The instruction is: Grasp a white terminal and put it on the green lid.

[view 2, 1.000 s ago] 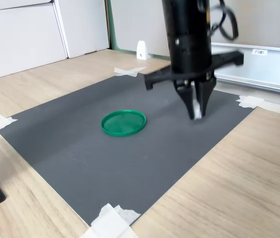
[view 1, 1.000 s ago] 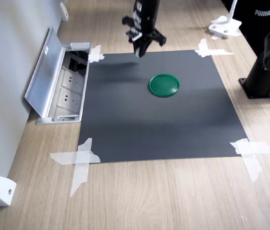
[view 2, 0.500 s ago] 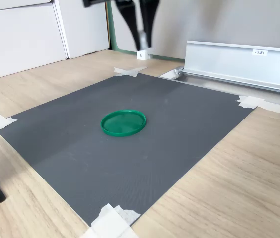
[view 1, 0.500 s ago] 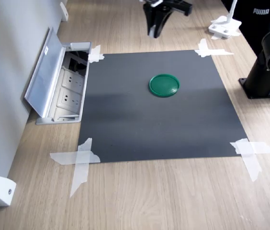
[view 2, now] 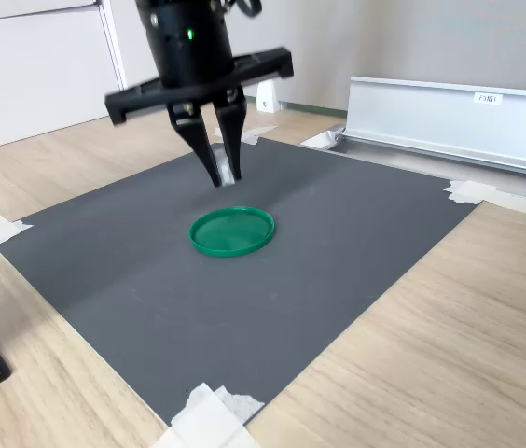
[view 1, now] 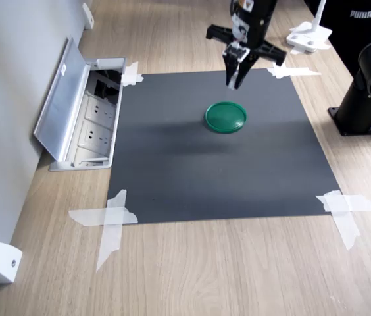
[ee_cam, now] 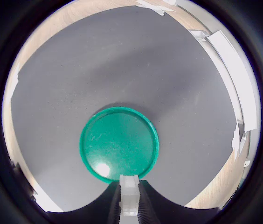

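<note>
The green lid [view 1: 225,117] [view 2: 232,231] lies flat on the dark grey mat [view 1: 172,178] [view 2: 338,243]. My gripper [view 1: 234,80] [view 2: 223,177] hangs a little above the mat, just past the lid's rim, fingers pointing down. In the wrist view the gripper [ee_cam: 130,183] is shut on the white terminal [ee_cam: 130,190], a tiny white block held between the two fingertips. The lid [ee_cam: 119,143] fills the middle of that view, just beyond the terminal. The terminal [view 2: 229,174] shows as a pale sliver between the fingers in the second exterior view.
An open aluminium socket box [view 1: 83,112] [view 2: 449,117] borders the mat. White tape strips [view 1: 110,220] [view 2: 209,418] hold the mat's corners. A black arm base [view 1: 370,85] stands at the first exterior view's right. A rounded white wall piece [view 1: 2,262] sits near the wall.
The gripper swung from the socket-box side of the mat, rose high, and has now come down beside the green lid, still shut on the terminal.
</note>
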